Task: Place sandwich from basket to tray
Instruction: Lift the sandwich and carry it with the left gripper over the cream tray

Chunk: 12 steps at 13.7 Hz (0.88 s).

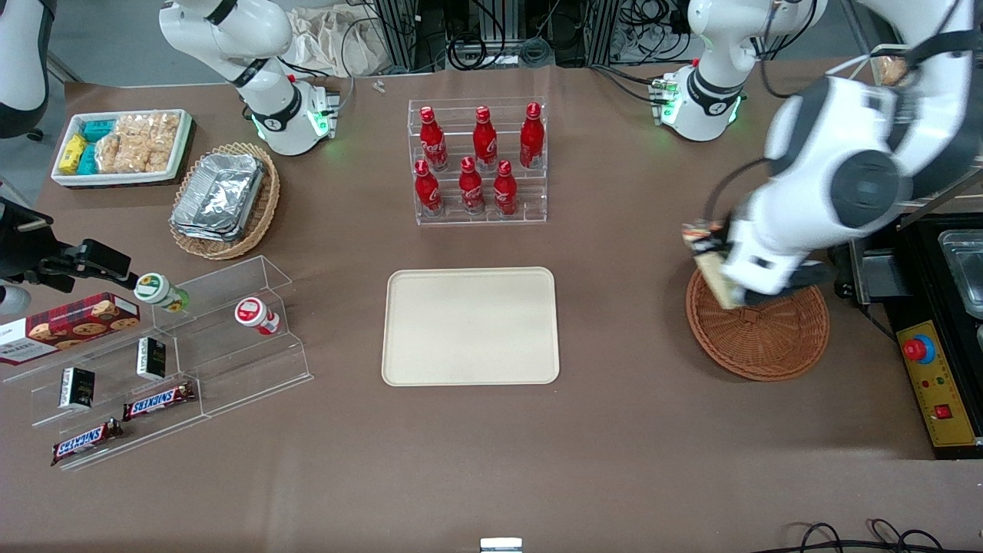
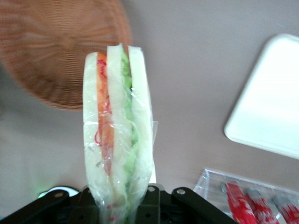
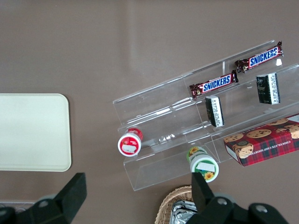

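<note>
Left gripper (image 1: 718,265) above round reddish-brown wicker basket (image 1: 768,338), fingers pinching clear-wrapped triangular white-bread sandwich (image 2: 117,135); flat cream rectangular tray (image 1: 471,326) well apart.

Pincer (image 2: 125,198) mostly cut off by the frame edge, its fingertips hidden by the sandwich (image 2: 117,135), basket (image 1: 760,330) partly covered by the blurred arm.

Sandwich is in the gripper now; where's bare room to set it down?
The cream rectangular tray is bare all over, bordered by brown table. The gripper holds the wrapped triangular sandwich above the reddish woven basket. It is crowded at the red bottle rack.
</note>
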Each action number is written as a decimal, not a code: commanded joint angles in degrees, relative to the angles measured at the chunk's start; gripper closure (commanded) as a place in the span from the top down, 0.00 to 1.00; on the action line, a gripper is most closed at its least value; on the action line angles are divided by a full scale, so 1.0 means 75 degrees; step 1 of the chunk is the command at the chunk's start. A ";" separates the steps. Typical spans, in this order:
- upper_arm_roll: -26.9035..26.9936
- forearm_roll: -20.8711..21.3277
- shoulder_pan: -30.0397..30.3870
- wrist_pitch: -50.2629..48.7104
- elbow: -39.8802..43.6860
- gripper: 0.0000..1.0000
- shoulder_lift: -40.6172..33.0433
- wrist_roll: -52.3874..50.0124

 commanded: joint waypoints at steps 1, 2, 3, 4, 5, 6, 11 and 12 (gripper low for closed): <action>-0.0950 0.0042 -0.0307 0.0822 0.0263 0.00 0.0771 -0.0290; -0.0964 0.0113 -0.0797 0.1209 0.0297 0.00 0.1040 -0.0582; -0.0964 0.0346 -0.1266 0.1549 0.0321 0.00 0.1368 -0.0910; -0.0964 0.0754 -0.1596 0.1843 0.0356 0.00 0.1685 -0.1296; -0.0964 0.1164 -0.1854 0.2020 0.0496 0.00 0.2047 -0.1567; -0.0964 0.1412 -0.1973 0.2149 0.0764 0.00 0.2469 -0.1604; -0.0952 0.1777 -0.2173 0.3436 0.1154 0.04 0.3620 -0.1500; -0.0952 0.1801 -0.2185 0.3648 0.1153 0.07 0.3784 -0.1499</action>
